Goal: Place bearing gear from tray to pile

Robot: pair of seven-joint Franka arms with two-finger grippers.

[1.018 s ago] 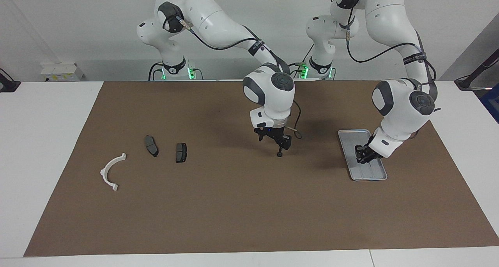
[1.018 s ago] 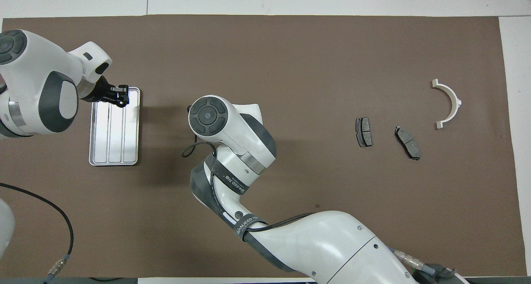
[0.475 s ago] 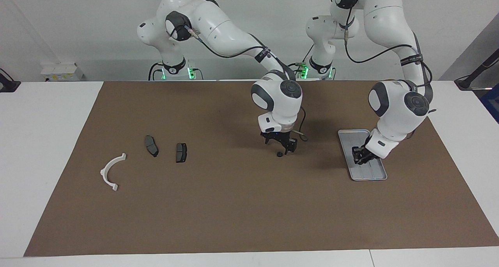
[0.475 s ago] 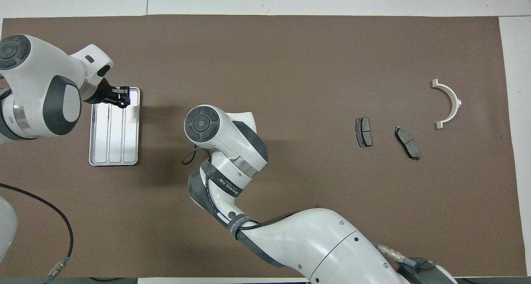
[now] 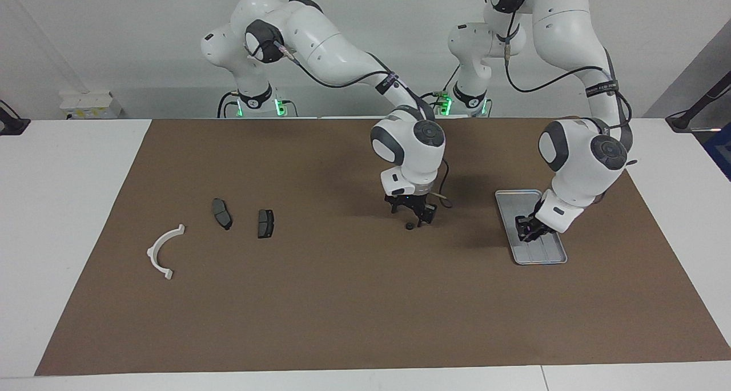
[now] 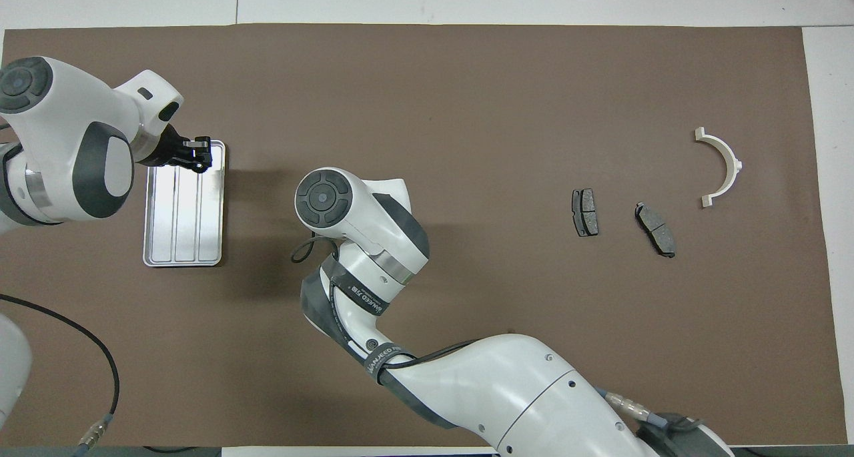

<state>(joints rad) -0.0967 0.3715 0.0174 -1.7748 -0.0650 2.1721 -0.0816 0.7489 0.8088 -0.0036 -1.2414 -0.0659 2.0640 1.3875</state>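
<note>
1. The right end effector hangs low at the centre of the facing frame. Its fingers are spread and hold nothing.
2. Just under its tips, slightly lower in the frame, the bearing gear lies on the brown mat, apart from the fingers. In the overhead frame the right arm's wrist hides it.
3. The gear is a small, dark, round part. I judge it rigid, light and smooth-sided, so it is likely to roll or skid if nudged off-centre. The sound grasp looks to be straight down, with the fingers closing across its outer diameter and level with the mat.
4. The left end effector sits over the tray, toward the left arm's end of the bench and at mid-height in the facing frame. I cannot tell whether it is spread or pressed together. This arm appears to be moving.
5. In the overhead frame the tray shows only bare ridges.
6. The pile lies toward the right arm's end, well apart from the gear. It is made up of two dark plates and, lower in the frame, the white bracket.
7. By my reading the gear is out of the tray but not yet at the pile, so a re-grasp and a carry remain.
</note>
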